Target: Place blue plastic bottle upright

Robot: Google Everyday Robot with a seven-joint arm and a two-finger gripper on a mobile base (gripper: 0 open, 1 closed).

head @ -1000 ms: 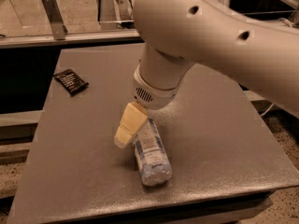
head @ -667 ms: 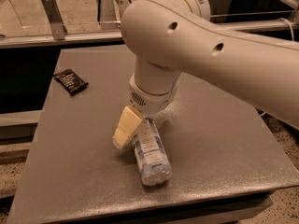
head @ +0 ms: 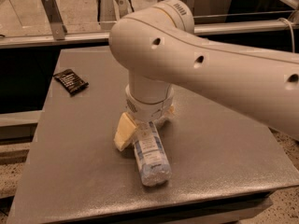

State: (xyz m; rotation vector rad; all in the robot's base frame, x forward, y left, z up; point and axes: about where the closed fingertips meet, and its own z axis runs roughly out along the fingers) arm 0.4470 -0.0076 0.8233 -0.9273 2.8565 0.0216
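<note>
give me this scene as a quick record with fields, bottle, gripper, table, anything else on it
surface: grey flat-topped table
bottle: small clear plastic water bottle with pale blue-and-white label, lying on its side near the table's front edge, base toward the camera
gripper: two-finger gripper, low over the table at the bottle's far end
other item: flat dark snack packet, far left part of the table, apart from the bottle
task state: bottle not yet upright

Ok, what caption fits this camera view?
Gripper at one end of the blue plastic bottle lying on the grey table.
</note>
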